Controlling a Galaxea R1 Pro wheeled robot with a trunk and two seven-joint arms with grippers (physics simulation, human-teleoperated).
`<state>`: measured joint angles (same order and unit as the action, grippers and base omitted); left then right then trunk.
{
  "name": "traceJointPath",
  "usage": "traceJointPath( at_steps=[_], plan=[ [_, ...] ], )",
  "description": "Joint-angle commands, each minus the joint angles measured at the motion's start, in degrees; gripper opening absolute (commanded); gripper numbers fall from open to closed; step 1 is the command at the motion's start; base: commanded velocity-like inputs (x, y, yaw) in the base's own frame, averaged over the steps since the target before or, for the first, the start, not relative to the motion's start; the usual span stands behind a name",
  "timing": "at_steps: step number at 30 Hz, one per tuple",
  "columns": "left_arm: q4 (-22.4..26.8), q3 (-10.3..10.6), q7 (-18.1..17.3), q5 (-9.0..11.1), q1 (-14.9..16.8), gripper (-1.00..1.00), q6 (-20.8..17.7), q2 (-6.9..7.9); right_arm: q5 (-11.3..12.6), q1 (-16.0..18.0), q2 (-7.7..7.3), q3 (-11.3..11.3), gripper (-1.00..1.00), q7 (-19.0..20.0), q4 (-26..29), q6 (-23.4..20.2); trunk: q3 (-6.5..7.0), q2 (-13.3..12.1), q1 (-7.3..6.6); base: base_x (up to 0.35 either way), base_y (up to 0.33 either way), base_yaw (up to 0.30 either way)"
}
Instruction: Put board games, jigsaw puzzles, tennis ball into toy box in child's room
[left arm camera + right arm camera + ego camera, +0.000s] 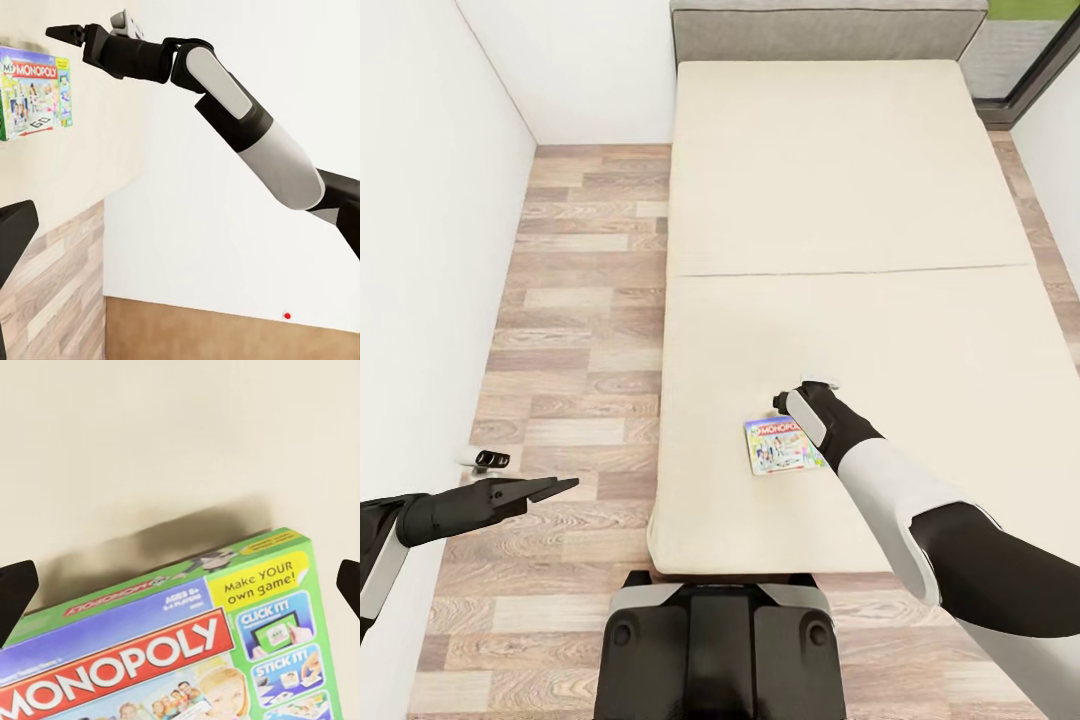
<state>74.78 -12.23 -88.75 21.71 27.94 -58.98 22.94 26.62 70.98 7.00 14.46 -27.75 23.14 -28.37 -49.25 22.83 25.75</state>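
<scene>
A green-and-white Monopoly board game (783, 445) lies flat near the foot of the cream bed (840, 200). My right gripper (785, 402) hovers just above the box's far edge, open, with nothing held. In the right wrist view the game (195, 645) sits between the two spread fingertips (15, 592), pointed at its green side. The left wrist view shows the game (36, 94) on the mattress with the right gripper (56, 31) above it. My left gripper (560, 488) hangs over the floor left of the bed, open and empty. The toy box and table are out of view.
A white wall (420, 250) runs close along the left, leaving a strip of wood-plank floor (580, 330) between it and the bed. A small black-and-white camera (488, 460) sits on my left wrist. A grey headboard (830, 30) closes the far end. My base (720, 650) is at the bed's foot.
</scene>
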Motion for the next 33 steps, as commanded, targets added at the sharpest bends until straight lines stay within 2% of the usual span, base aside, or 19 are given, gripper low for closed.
traceJointPath(
  at_steps=[1, 15, 33],
  plan=[
    [0.0, 0.0, -0.2, 0.0, 0.0, 1.0, -0.6, 0.02, 0.5, 0.0, -0.05, 0.5, 1.0, -0.5, 0.1, -0.2, -0.16, 0.1, 0.03, 0.0, 0.0, 0.0],
    [0.0, 0.1, 0.0, -0.1, 0.0, 1.0, -0.6, -0.1, 0.5, 0.0, -0.75, 0.5, 1.0, -0.5, 0.1, -0.2, -1.48, 0.1, 0.03, 0.0, 0.0, 0.0],
    [0.0, 0.1, 0.0, 0.0, 0.0, 1.0, -0.6, -0.09, 0.4, -0.1, -0.77, 0.6, 1.0, -0.5, 0.3, 0.1, -3.18, 0.1, 0.03, 0.0, 0.0, 0.0]
  ],
)
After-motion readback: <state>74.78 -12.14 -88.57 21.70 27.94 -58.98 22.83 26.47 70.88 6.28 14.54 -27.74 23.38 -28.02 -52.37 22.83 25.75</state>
